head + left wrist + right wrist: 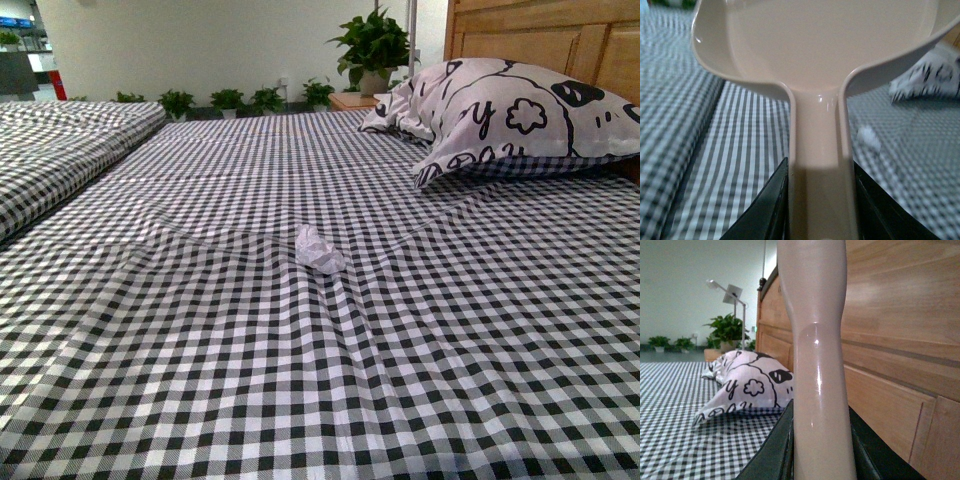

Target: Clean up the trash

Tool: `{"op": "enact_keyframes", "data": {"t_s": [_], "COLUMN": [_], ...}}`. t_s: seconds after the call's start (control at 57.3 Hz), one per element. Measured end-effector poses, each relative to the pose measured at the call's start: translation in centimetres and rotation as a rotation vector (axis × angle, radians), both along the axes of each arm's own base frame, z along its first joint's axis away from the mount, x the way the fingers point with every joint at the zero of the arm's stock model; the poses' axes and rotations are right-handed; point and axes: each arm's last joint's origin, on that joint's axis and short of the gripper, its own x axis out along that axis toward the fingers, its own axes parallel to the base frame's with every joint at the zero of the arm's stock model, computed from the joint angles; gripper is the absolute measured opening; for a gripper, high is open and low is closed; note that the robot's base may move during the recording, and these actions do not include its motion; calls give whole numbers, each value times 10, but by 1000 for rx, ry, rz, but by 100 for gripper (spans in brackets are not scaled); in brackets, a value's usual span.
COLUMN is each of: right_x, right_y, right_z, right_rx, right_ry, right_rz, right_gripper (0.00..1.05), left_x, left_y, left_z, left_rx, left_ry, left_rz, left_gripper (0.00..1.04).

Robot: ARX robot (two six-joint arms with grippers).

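The trash is a small crumpled white wad lying on the checked bedsheet near the middle of the bed. It shows blurred in the left wrist view, beyond the dustpan. My left gripper is shut on the handle of the pink dustpan, whose scoop points toward the bed. My right gripper is shut on the pink brush handle, which stands upright; the bristles are out of view. Neither arm shows in the front view.
A black-and-white patterned pillow lies at the back right against the wooden headboard. A second checked bed is at the left. Potted plants stand along the far wall.
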Motion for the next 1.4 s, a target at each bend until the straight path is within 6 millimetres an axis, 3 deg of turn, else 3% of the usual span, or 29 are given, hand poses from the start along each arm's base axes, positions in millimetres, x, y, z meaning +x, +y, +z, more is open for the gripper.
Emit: {"op": "enact_keyframes", "data": {"t_s": [0.262, 0.523, 0.855, 1.134, 1.395], "right_x": [0, 0, 0, 0, 0], "right_y": [0, 0, 0, 0, 0], "right_z": [0, 0, 0, 0, 0], "right_rx": [0, 0, -1, -1, -1], "right_ry": [0, 0, 0, 0, 0], "right_rz": [0, -1, 2, 2, 2], "right_gripper": [21, 21, 21, 21, 21], "left_x": [59, 104, 132, 153, 159], "left_y": [24, 20, -8, -10, -12], "left_z": [0, -13, -41, -65, -85], "left_rx": [174, 376, 596, 647, 633], "left_ry": [84, 152, 174, 192, 228], "left_rz": [-80, -248, -440, -501, -546], "left_gripper": [29, 29, 29, 29, 29]}}
